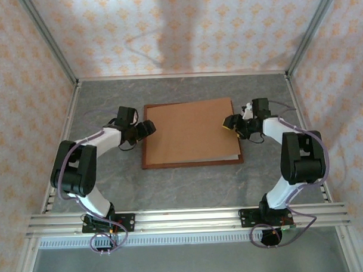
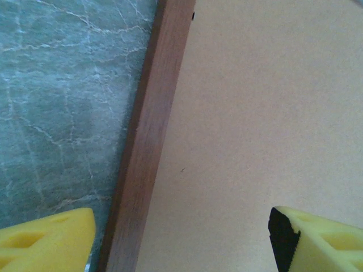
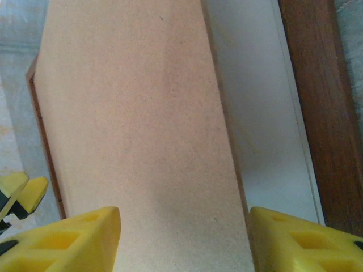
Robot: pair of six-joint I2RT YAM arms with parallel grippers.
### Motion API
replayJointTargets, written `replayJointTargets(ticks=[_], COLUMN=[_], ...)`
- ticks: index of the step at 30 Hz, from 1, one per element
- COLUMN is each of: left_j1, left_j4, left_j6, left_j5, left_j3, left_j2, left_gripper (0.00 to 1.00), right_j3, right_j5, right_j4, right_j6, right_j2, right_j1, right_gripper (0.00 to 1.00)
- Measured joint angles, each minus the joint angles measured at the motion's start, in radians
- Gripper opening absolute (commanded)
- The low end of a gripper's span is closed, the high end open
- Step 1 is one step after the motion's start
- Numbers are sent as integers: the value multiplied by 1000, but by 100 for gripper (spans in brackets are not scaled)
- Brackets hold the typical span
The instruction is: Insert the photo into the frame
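On the grey marbled table the large dark reddish-brown wooden frame lay flat, a plain brown backing board askew on it over a pale sheet (mat or print, impossible to tell). The left gripper and right gripper both gaped, empty. The frame looked stiff yet light, best pinched across one rail.

Count's in: one frame, one brown board, one white sheet, one table. Left gripper plus right gripper makes two, two yellow fingers apiece.
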Motion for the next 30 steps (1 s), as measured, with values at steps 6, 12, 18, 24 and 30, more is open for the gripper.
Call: replayJointTargets(ticks=[6, 12, 18, 24, 30], left_j1=[-6, -6, -6, -6, -6], left_j4=[-2, -2, -2, -2, -2], left_j6=[6, 6, 6, 6, 7], left_j5=[-1, 2, 2, 2, 1], left_j3=[26, 27, 27, 27, 27], left_j2=[52, 53, 53, 53, 53], left_gripper=[80, 79, 79, 79, 79], right_j3=[71, 156, 231, 265, 288], right_j5=[57, 159, 272, 342, 380], right_j4=[-73, -180, -279, -346, -380], right_j6=[-29, -64, -85, -90, -98], right_j2=[45, 72, 94, 115, 118], right_j1=[35, 79, 111, 115, 116], right_gripper=[71, 79, 83, 84, 85])
